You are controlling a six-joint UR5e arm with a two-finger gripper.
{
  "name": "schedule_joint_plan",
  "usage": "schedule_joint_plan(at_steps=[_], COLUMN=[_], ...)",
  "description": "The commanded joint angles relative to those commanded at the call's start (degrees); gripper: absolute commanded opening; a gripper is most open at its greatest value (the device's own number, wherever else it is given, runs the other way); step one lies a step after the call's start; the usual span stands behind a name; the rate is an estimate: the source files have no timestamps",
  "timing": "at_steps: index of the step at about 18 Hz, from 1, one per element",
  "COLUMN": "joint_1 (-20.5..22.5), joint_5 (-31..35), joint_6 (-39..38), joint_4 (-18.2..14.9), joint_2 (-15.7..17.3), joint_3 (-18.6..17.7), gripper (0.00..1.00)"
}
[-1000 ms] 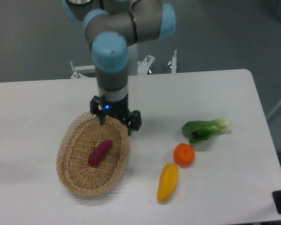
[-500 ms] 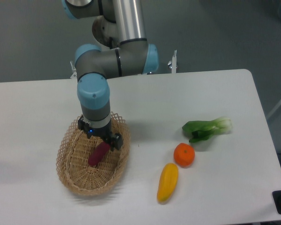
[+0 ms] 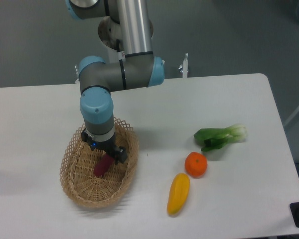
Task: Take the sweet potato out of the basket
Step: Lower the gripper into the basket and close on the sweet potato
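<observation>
I see the gripper (image 3: 105,151) down inside the basket (image 3: 75,187), directly over the sweet potato (image 3: 102,167); the jaws are open.

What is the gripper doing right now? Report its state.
Gripper: down in the basket over the sweet potato; open.

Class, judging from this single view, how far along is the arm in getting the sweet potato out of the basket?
Done: the gripper is down inside the basket, right over the upper end of the sweet potato. In hand: getting set to grip it; the fingers are still open. Left: the lift, since the sweet potato lies on the basket floor, not yet raised.
</observation>
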Motion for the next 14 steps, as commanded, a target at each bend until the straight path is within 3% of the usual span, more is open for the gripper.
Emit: schedule_joint_plan(at_steps=[5, 7, 9, 11, 14], joint_1=[-0.4, -0.4, -0.4, -0.4, -0.4], joint_5=[0.4, 0.6, 0.7, 0.8, 1.0], joint_6=[0.1, 0.2, 0.4, 0.4, 0.4], joint_4=[1.0, 1.3, 1.3, 1.3, 1.2], joint_2=[-0.4, -0.1, 0.0, 0.1, 0.0], joint_3=[0.3, 0.3, 0.3, 0.4, 0.4], gripper=[0.97, 0.59, 0.36, 0.25, 0.24])
